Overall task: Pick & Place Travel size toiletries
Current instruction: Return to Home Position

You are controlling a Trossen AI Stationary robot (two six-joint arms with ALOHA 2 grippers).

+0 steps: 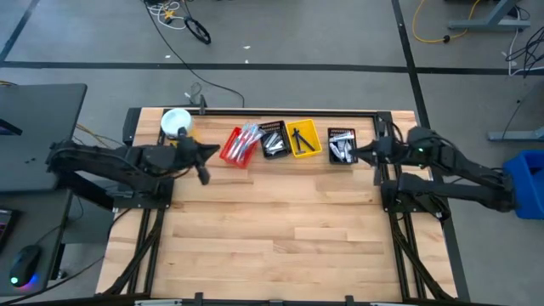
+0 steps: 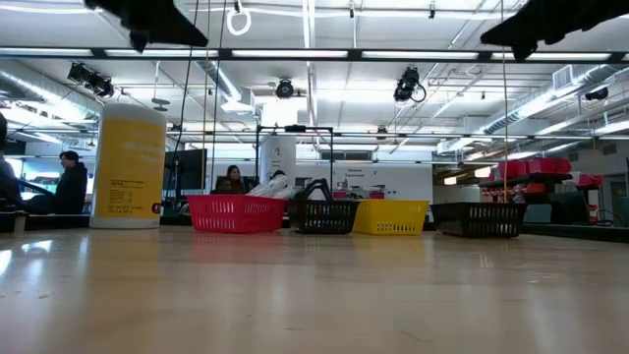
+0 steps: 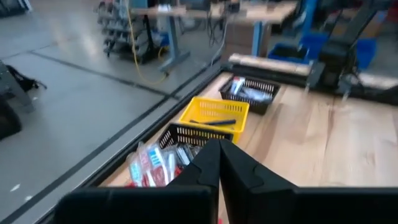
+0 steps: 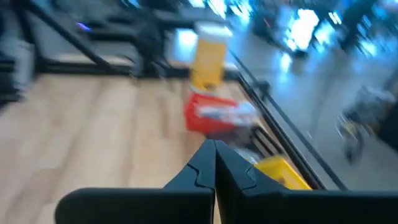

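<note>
The toiletries lie sorted in four slotted bins in a row along the table's far edge: packeted toothbrushes in the red bin, white tubes in a black bin, a dark item in the yellow bin, white packets in the right black bin. My left gripper hovers above the table just left of the red bin, shut and empty. My right gripper hovers just right of the right black bin, shut and empty.
A yellow canister with a white lid stands at the far left corner behind my left gripper. The wooden table stretches bare toward its near edge. People sit in the room beyond the far edge.
</note>
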